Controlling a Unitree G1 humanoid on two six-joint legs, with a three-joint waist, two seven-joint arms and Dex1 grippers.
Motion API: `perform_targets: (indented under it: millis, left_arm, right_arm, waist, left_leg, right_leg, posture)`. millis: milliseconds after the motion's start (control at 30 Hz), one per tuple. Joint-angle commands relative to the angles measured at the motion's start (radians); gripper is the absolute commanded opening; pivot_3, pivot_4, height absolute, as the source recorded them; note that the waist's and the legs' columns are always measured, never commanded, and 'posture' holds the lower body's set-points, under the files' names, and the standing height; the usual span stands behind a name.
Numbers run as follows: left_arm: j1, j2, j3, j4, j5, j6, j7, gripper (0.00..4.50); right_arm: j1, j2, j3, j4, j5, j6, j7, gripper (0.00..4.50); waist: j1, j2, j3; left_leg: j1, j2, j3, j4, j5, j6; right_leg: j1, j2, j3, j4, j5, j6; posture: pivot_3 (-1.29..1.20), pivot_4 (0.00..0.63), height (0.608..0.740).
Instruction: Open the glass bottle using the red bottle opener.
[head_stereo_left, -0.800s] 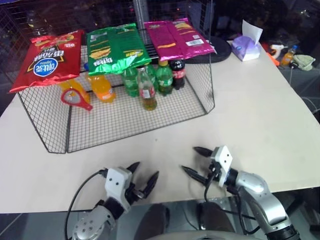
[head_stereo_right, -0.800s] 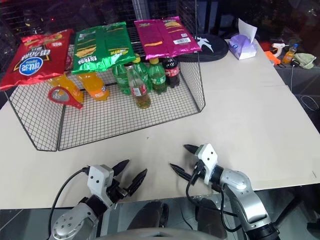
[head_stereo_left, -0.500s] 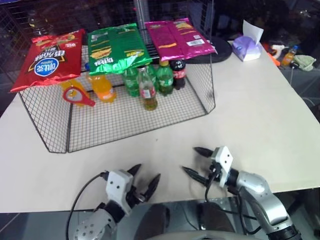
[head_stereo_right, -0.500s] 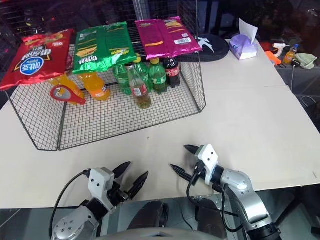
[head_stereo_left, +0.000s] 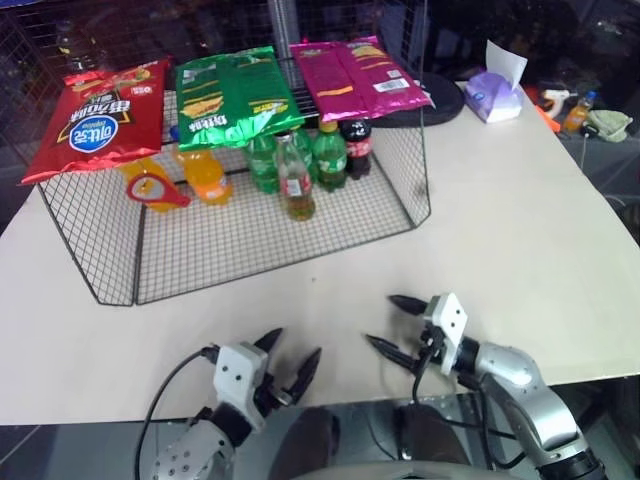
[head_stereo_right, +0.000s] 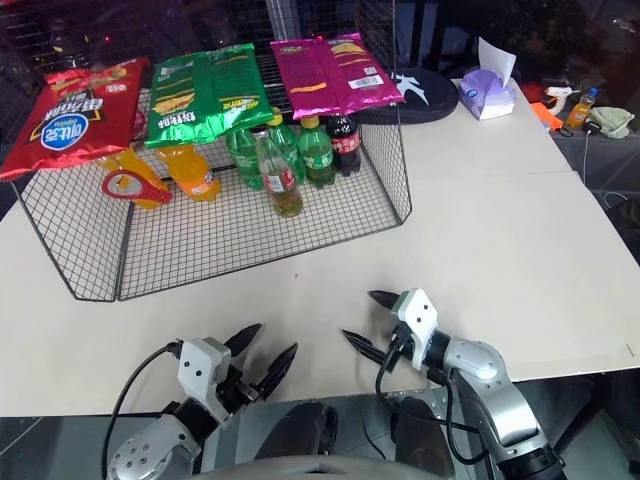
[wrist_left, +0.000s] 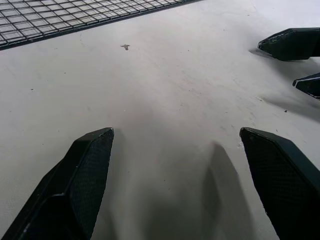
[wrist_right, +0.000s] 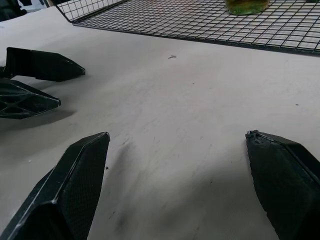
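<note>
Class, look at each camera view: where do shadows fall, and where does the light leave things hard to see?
Left wrist view: soft finger shadows on the table. Right wrist view: the same, under the left gripper. Left eye view: the room behind the wire rack is dark; the glass bottle and red bottle opener are well lit.

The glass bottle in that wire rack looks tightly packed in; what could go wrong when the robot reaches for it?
The glass bottle stands right against the green bottles, so a reaching gripper might topple them. The red bottle opener hangs in front of the orange bottles under the chip bags, awkward to pinch. Both the left gripper and right gripper are open, far from either.
</note>
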Motion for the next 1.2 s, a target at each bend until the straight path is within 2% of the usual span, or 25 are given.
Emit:
perform_targets:
  millis: [33, 133, 333, 533, 667, 800, 1200]
  left_arm:
    - [-0.011, -0.013, 0.023, 0.023, 0.0, -0.027, 0.016, 4.18]
    - [-0.043, -0.018, 0.05, 0.029, 0.019, -0.049, 0.039, 4.18]
    - [-0.206, -0.041, 0.182, 0.034, 0.056, -0.06, 0.162, 4.18]
    - [-0.426, -0.02, 0.391, 0.093, 0.083, -0.05, 0.318, 4.18]
    - [-0.516, -0.007, 0.458, 0.152, 0.105, -0.054, 0.366, 4.18]
    - [-0.582, 0.009, 0.492, 0.213, 0.114, -0.069, 0.387, 4.18]
    - [-0.789, 0.092, 0.51, 0.468, 0.084, -0.129, 0.338, 4.18]
  right_arm:
    - [-0.003, -0.007, -0.008, 0.01, 0.001, -0.016, 0.008, 4.4]
    - [-0.019, -0.011, -0.003, 0.013, -0.003, -0.026, 0.019, 4.4]
    - [-0.112, 0.017, 0.004, -0.026, 0.05, -0.018, 0.055, 4.4]
    - [-0.244, 0.07, 0.003, -0.091, 0.164, 0.057, 0.084, 4.4]
    - [-0.292, 0.088, 0.01, -0.092, 0.166, 0.071, 0.074, 4.4]
    - [-0.308, 0.1, 0.013, -0.082, 0.158, 0.071, 0.071, 4.4]
    - [-0.311, 0.107, 0.009, -0.069, 0.137, 0.053, 0.055, 4.4]
  waist:
    - [0.0, 0.0, 0.0]
    - [-0.001, 0.0, 0.0]
    - [-0.001, -0.001, 0.001]
    - [-0.001, -0.002, 0.004]
    - [-0.001, -0.002, 0.003]
    - [0.0, -0.004, 0.002]
    - [-0.003, -0.004, 0.002]
  left_leg:
    - [0.0, 0.0, 0.0, 0.0, 0.0, 0.0]
    - [0.0, 0.0, 0.0, 0.0, 0.0, 0.0]
    - [0.0, 0.0, -0.001, 0.003, 0.001, -0.001]
    - [-0.001, 0.0, -0.002, 0.006, 0.003, -0.005]
    - [-0.002, -0.001, -0.002, 0.006, 0.003, -0.005]
    - [-0.015, -0.001, -0.002, 0.011, 0.003, -0.005]
    - [-0.016, -0.001, -0.002, 0.011, 0.003, -0.006]
  right_leg:
    - [0.0, 0.0, 0.0, 0.0, 0.0, 0.0]
    - [0.0, 0.001, 0.0, 0.001, 0.0, 0.0]
    - [0.0, 0.001, -0.001, 0.004, 0.0, 0.0]
    - [-0.002, 0.002, -0.001, 0.006, 0.0, 0.0]
    - [-0.003, 0.001, -0.001, 0.006, 0.0, 0.0]
    - [-0.015, 0.001, -0.001, 0.008, 0.001, 0.0]
    - [-0.017, 0.001, -0.001, 0.01, 0.001, 0.0]
  posture:
    - [0.0, 0.15, 0.74]
    - [0.0, 0.15, 0.74]
    - [0.0, 0.15, 0.74]
    - [0.0, 0.15, 0.74]
    - [0.0, 0.15, 0.74]
    - [0.0, 0.15, 0.74]
    - [0.0, 0.15, 0.74]
